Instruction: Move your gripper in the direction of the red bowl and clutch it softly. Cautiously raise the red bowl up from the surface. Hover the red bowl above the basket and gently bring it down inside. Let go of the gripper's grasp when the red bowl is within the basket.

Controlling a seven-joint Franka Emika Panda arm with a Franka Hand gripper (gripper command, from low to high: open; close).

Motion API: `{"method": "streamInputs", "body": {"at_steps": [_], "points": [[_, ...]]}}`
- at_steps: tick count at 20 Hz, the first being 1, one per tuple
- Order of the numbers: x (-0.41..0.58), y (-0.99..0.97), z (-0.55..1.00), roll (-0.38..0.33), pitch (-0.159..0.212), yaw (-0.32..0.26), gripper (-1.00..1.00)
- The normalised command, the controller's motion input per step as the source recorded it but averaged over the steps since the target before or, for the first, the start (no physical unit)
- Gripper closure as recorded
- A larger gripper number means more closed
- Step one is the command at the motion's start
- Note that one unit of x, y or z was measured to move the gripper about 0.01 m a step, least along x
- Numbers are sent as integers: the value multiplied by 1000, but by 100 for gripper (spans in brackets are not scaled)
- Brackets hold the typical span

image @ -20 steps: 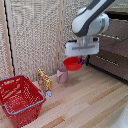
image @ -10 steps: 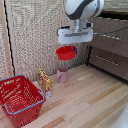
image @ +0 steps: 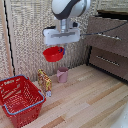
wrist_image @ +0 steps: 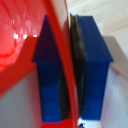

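The red bowl (image: 52, 53) hangs in the air, well above the wooden floor, held by its rim under my gripper (image: 61, 48), which is shut on it. The white hand (image: 61, 36) sits at the end of the thick white arm. In the wrist view the bowl's red rim (wrist_image: 59, 60) runs between my two blue fingers (wrist_image: 93, 75), which pinch it from both sides. The basket (image: 20, 97), a large red lattice one, stands on the floor at the exterior view's lower left, below the bowl and off to that side.
A pink cup (image: 62, 75) stands on the floor under the gripper. A small yellow-and-red box (image: 44, 80) stands between cup and basket. A dark wooden drawer unit (image: 107, 45) fills the exterior view's right. A woven wall panel (image: 30, 40) is behind.
The gripper has carried the red bowl upward and toward the exterior view's left, away from the pink cup and nearer the basket's side.
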Motion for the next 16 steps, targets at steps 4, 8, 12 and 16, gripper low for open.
{"method": "streamInputs", "body": {"at_steps": [4, 8, 12, 16], "points": [[386, 881, 217, 0, 38, 28, 100], [393, 893, 171, -4, 24, 16, 100], [354, 919, 110, -6, 27, 12, 100], [306, 951, 4, -10, 40, 14, 100]]}}
